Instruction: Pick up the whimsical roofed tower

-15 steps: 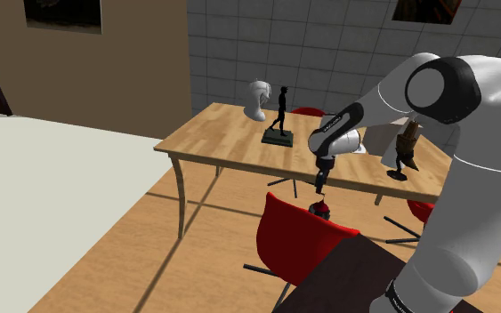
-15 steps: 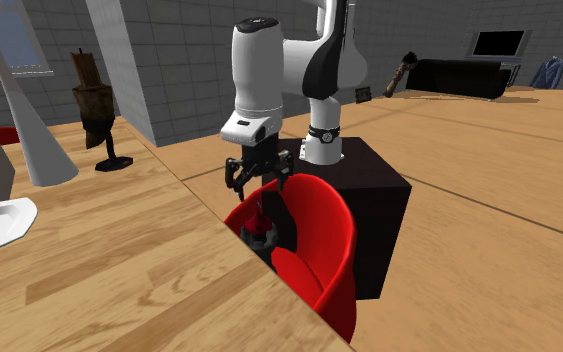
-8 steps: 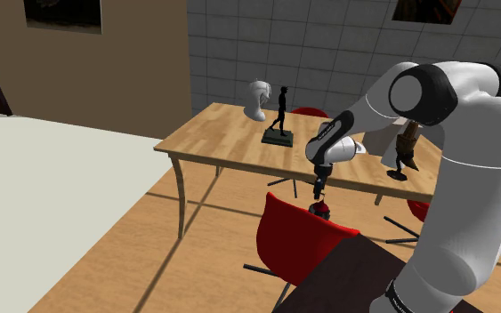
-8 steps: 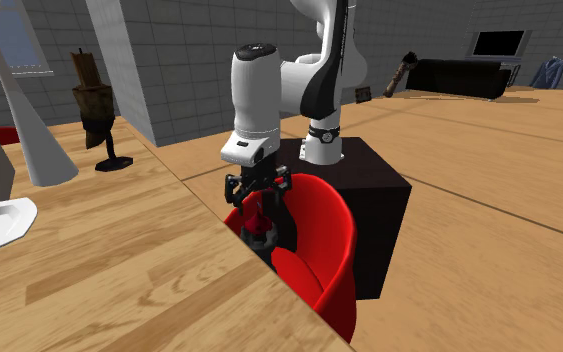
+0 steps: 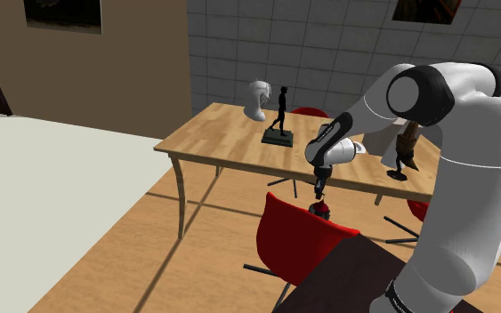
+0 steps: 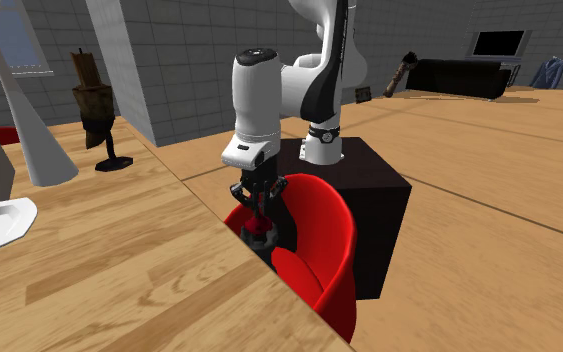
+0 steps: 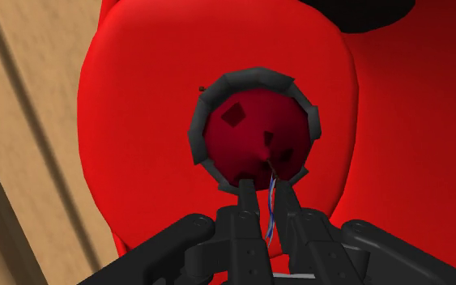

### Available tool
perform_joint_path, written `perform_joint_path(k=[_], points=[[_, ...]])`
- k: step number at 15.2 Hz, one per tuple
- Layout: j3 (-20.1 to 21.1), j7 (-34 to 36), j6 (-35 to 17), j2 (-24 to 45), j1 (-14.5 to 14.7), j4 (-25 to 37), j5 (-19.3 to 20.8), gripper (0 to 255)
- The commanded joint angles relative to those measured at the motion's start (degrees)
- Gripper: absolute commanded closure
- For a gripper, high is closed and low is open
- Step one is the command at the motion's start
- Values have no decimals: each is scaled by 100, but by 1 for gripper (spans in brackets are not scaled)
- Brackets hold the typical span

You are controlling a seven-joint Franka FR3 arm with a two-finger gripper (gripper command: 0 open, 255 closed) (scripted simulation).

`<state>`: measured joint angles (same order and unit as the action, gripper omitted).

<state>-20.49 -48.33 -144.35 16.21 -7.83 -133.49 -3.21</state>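
Straight below your gripper (image 7: 265,185), the red roofed tower (image 7: 254,133) with its dark grey rim stands on the red chair seat (image 7: 137,121). Your jaws sit nearly together, pinching the thin spire at the roof's peak between them. The roof spreads out just beyond the fingertips.

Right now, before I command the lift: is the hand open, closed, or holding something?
Hand: closed on the thin tip of the red-roofed tower, which stands on the red chair.
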Motion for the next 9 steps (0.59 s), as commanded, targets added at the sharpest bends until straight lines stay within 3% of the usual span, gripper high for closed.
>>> perform_joint_path(k=[1,9], points=[[0,0,0,1,0,-2,0,255],[-93,109,355,-349,62,23,190,255]])
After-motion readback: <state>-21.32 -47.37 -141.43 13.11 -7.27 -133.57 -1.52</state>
